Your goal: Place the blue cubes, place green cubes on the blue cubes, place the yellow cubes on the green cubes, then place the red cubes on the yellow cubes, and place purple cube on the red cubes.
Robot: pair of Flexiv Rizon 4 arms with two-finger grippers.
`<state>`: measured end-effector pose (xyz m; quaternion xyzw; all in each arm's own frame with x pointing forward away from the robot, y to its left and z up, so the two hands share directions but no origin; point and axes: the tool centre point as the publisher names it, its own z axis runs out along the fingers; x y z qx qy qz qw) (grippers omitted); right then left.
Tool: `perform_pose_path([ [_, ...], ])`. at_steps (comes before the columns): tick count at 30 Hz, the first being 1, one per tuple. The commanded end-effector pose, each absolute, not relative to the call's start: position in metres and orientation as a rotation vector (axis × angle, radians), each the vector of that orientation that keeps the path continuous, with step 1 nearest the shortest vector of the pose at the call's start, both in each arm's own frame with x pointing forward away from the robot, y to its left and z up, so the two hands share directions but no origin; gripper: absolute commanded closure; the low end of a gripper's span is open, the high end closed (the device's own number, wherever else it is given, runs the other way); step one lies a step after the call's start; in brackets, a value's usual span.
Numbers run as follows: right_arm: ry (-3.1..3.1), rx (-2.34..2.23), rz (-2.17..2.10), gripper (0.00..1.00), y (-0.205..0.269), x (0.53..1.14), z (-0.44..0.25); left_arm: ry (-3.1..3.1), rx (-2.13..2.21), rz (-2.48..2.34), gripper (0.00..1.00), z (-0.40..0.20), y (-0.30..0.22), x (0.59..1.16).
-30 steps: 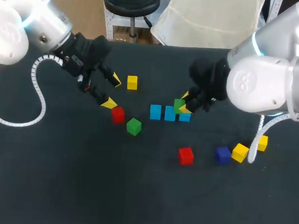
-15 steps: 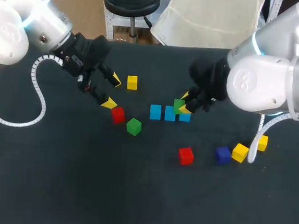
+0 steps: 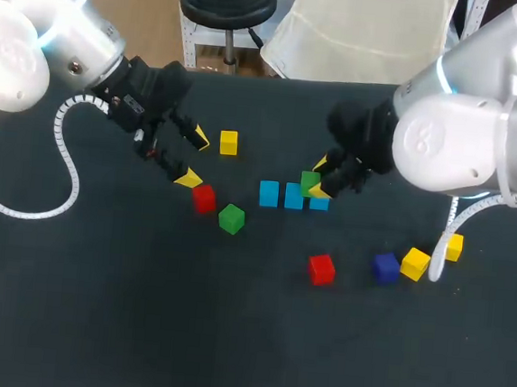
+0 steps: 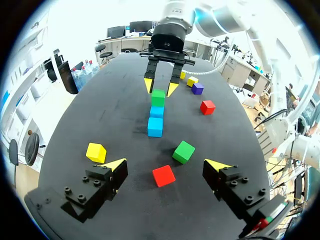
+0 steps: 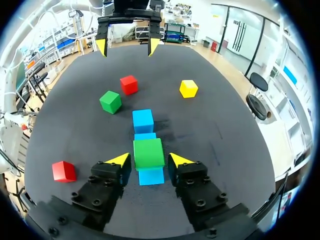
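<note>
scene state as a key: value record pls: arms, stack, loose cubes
left gripper: open, empty, above a red cube
right gripper: open, straddling the stacked green cube, slight gap visible
blue cubes: three in a row
stack: stacked green cube sits across the middle and end blue cubes, right arm's side
loose green cube: beside that red cube
yellow cubes: one beside the left gripper, two near the purple cube
second red cube: alone, in front of the row

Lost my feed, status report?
Left end effector open, empty, near red cube. Right end effector at green cube atop two blue cubes, grip unclear. Nothing blocking.
</note>
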<state>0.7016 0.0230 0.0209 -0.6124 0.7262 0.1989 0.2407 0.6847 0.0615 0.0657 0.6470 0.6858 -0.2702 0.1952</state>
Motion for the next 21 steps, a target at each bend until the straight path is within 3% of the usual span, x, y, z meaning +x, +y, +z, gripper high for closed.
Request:
perform_pose_path([
  [1, 1.982, -1.677, 0.555, 0.23, 0.022, 0.703, 0.02, 1.917, 1.814, -0.757, 0.0, 0.065, 0.063, 0.684],
  [3, 1.985, -1.676, 0.554, 0.0, 0.021, 0.703, 0.021, 1.917, 1.814, -0.757, 0.0, 0.065, 0.063, 0.684],
  [11, 1.953, -1.617, 0.601, 0.0, -0.002, 0.703, 0.038, 1.917, 1.814, -0.757, 0.0, 0.065, 0.063, 0.684],
  [21, 1.802, -1.594, 0.746, 0.0, -0.07, 0.699, 0.064, 1.917, 1.814, -0.757, 0.0, 0.065, 0.063, 0.684],
])
